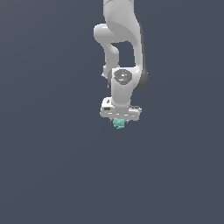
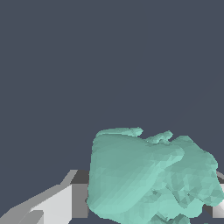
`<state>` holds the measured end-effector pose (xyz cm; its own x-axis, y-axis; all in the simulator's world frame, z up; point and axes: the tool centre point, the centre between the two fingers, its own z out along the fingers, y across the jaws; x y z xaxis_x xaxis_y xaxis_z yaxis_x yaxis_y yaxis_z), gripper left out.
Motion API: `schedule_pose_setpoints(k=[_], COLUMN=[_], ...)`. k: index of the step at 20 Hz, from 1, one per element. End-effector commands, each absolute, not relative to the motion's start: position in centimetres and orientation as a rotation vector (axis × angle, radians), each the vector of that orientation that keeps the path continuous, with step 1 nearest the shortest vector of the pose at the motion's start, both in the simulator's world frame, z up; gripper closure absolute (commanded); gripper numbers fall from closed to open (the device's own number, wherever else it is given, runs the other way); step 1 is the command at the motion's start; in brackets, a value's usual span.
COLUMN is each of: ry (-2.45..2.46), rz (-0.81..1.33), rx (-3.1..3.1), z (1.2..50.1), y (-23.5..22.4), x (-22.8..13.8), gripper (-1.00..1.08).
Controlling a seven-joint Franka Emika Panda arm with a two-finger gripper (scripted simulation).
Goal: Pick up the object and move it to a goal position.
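The object is a small mint-green lumpy figurine that pokes out just below the white arm's hand in the exterior view. In the wrist view the object fills the space between the two fingers. One white-and-grey finger presses against its side, and a sliver of the other finger shows at the picture's edge. My gripper is shut on the object, and its fingertips are mostly hidden by the hand and the figurine.
Only a plain dark grey surface lies all around. The white arm comes in from the picture's upper edge in the exterior view.
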<state>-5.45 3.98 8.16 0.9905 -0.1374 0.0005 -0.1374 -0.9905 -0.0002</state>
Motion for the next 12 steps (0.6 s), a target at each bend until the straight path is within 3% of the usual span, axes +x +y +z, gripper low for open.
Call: schedule_pose_setpoints(k=[1,12], ry=[0.217,0.217], rz=[-0.002,-0.002], rx=[-3.133,-3.133], z=[9.9,19.7], y=[3.1,-2.0], x=[-4.7,-0.6], gripper=[1.08,1.08])
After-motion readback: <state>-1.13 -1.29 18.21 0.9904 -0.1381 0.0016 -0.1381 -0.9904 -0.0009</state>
